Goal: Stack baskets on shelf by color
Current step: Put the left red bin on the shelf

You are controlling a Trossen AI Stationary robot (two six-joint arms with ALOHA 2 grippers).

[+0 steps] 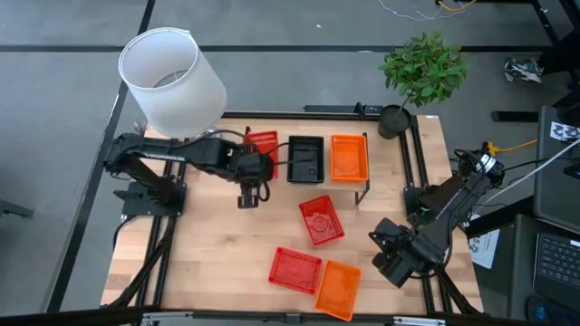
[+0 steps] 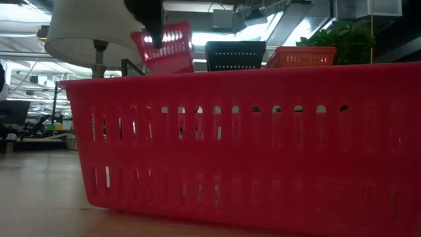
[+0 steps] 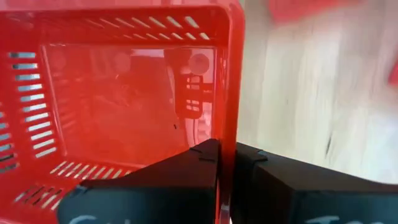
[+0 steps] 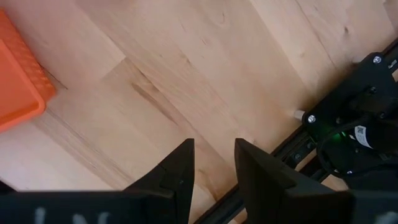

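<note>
You had the left end effector (image 3: 225, 163) clamped together on the thin side wall of a red basket (image 1: 263, 145), carrying it tilted over the left end of the shelf (image 1: 364, 187) — in the low view that basket (image 2: 164, 46) hung at an angle, not yet level with the black basket (image 1: 305, 158) and the orange basket (image 1: 349, 157) already sitting on the shelf beside it. The right end effector (image 4: 212, 163) waited with its fingers apart and nothing between them, over bare desk (image 1: 217, 244) near the right edge. Two more red baskets (image 1: 321, 220) (image 1: 294, 270) and another orange basket (image 1: 337, 288) lay loose on the desk in front of the shelf. These trays looked light and springy: perforated plastic walls that probably flex under a pinch, and smooth enough to swivel in the grip — which would explain the tilt. Taking the wall at a short end, as you did here, seemed the steadier hold; a corner pinch would likely let the tray swing.
</note>
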